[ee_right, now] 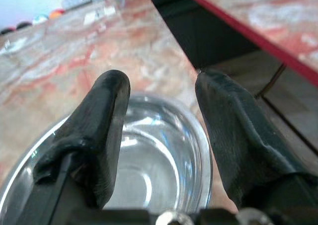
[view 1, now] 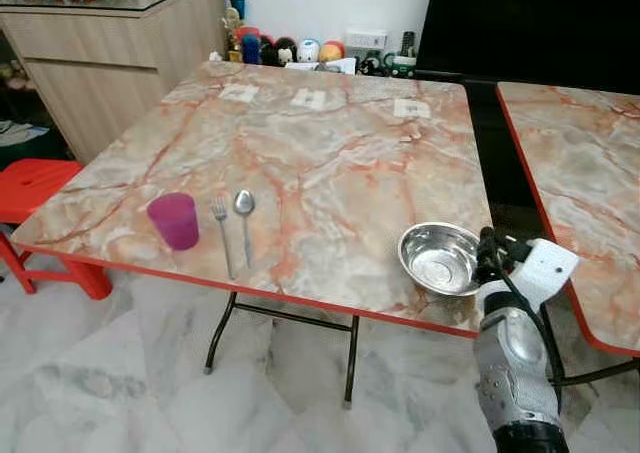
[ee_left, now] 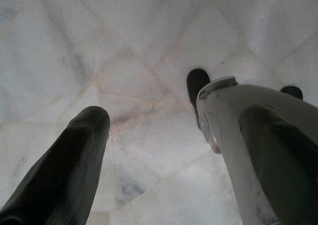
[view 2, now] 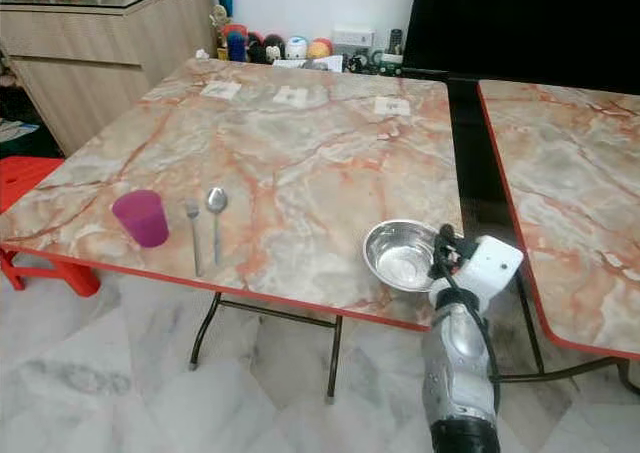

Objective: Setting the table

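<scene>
Four table items run left to right on the marble table point(view 1: 330, 163): purple cup point(view 1: 174, 220), fork point(view 1: 223, 235), spoon point(view 1: 244, 223), and steel bowl point(view 1: 440, 257) near the right front edge. The right gripper point(ee_right: 161, 115), fingers spread, straddles the bowl's rim without pinching it; the bowl seems not yet placed beside the cutlery.

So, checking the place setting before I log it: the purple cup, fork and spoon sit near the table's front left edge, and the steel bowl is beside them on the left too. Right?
Not quite. The purple cup, fork and spoon do sit near the front left edge, but the steel bowl is at the front right corner, by the right gripper, as the left eye view shows.
</scene>
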Controlling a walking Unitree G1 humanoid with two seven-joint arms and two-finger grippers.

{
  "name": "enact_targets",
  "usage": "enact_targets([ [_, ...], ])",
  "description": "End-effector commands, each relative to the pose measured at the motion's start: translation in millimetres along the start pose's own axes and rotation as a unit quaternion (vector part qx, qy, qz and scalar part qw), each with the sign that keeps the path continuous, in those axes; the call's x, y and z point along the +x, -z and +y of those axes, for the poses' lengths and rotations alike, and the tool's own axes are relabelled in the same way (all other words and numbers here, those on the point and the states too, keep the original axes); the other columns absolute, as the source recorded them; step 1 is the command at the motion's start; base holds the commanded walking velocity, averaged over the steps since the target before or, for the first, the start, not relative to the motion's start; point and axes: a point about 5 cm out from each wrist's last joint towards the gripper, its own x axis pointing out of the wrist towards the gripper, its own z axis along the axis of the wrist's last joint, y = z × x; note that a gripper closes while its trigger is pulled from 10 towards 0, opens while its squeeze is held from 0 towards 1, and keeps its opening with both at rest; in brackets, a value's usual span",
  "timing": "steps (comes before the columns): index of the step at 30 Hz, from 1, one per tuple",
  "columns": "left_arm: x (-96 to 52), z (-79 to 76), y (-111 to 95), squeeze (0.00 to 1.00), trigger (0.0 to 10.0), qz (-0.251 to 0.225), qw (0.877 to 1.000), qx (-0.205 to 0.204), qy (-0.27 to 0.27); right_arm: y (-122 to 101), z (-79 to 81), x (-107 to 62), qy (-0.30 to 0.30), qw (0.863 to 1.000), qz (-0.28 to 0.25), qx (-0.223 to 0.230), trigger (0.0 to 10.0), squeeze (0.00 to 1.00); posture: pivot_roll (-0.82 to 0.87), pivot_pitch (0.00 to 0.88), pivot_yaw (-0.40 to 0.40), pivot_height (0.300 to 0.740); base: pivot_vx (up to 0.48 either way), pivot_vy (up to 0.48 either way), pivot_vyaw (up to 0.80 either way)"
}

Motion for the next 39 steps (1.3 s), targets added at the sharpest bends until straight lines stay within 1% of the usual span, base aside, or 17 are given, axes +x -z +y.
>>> enact_targets([
  [1, -1.4, 0.2, 7, 0.0, 10.0, 0.013, 1.0, 0.007, 0.001, -8, 0.2, 2.2, 0.008, 1.0, -0.005, 0.013, 10.0, 0.0, -0.03, 0.09, -0.006, 0.74, 0.0, 0.0, 0.0],
  [3, -1.4, 0.1, 7, 0.0, 10.0, 0.013, 1.0, 0.007, 0.001, -8, -0.9, 2.9, 0.02, 0.999, 0.01, 0.025, 10.0, 0.0, -0.03, 0.09, -0.006, 0.74, 0.0, 0.0, 0.0],
  [4, -1.3, 0.1, 7, 0.0, 10.0, 0.013, 1.0, 0.007, 0.001, -9, -2.2, 3.0, 0.028, 0.999, 0.013, 0.043, 10.0, 0.0, -0.03, 0.09, -0.006, 0.74, 0.0, 0.0, 0.0],
  [5, -1.4, 0.2, 7, 0.0, 10.0, 0.013, 1.0, 0.007, 0.001, -10, -3.2, 3.0, 0.032, 0.998, 0.014, 0.049, 10.0, 0.0, -0.03, 0.091, -0.005, 0.74, 0.0, 0.0, 0.0],
  [9, -1.5, 0.6, 7, 0.0, 10.0, 0.014, 1.0, 0.008, 0.001, -15, -5.6, 1.9, 0.038, 0.998, 0.011, 0.044, 10.0, 0.0, -0.04, 0.093, -0.003, 0.74, 0.0, 0.0, 0.0],
  [16, -1.4, 0.9, 7, 0.0, 10.0, 0.013, 1.0, 0.009, 0.002, -8, -1.3, -0.7, 0.024, 0.997, 0.054, 0.054, 10.0, 0.0, -0.03, 0.093, -0.002, 0.74, 0.0, 0.0, 0.0],
  [24, -1.5, 1.0, 7, 0.0, 10.0, 0.013, 1.0, 0.01, 0.002, -5, -1.5, -2.8, 0.026, 0.996, 0.069, 0.054, 10.0, 0.0, -0.03, 0.096, -0.001, 0.74, 0.0, 0.0, 0.0],
  [26, -1.5, 1.0, 7, 0.0, 10.0, 0.014, 1.0, 0.011, 0.002, -4, -1.6, -3.4, 0.027, 0.995, 0.075, 0.06, 10.0, 0.0, -0.03, 0.096, -0.001, 0.74, 0.0, 0.0, 0.0],
  [27, -1.5, 1.0, 7, 0.0, 10.0, 0.014, 1.0, 0.012, 0.003, -1, -1.7, -4.3, 0.027, 0.994, 0.088, 0.063, 10.0, 0.0, -0.03, 0.096, -0.001, 0.74, 0.0, 0.0, 0.0],
  [29, -1.5, 1.0, 7, 0.0, 10.0, 0.014, 1.0, 0.013, 0.003, 3, -2.3, -5.2, 0.027, 0.993, 0.102, 0.056, 10.0, 0.0, -0.04, 0.096, -0.001, 0.74, 0.0, 0.0, 0.0],
  [39, -1.4, 0.9, 7, 0.0, 10.0, 0.013, 1.0, 0.015, 0.003, 7, -3.5, -5.8, 0.03, 0.989, 0.115, 0.085, 10.0, 0.0, -0.03, 0.095, -0.001, 0.74, 0.0, 0.0, 0.0],
])
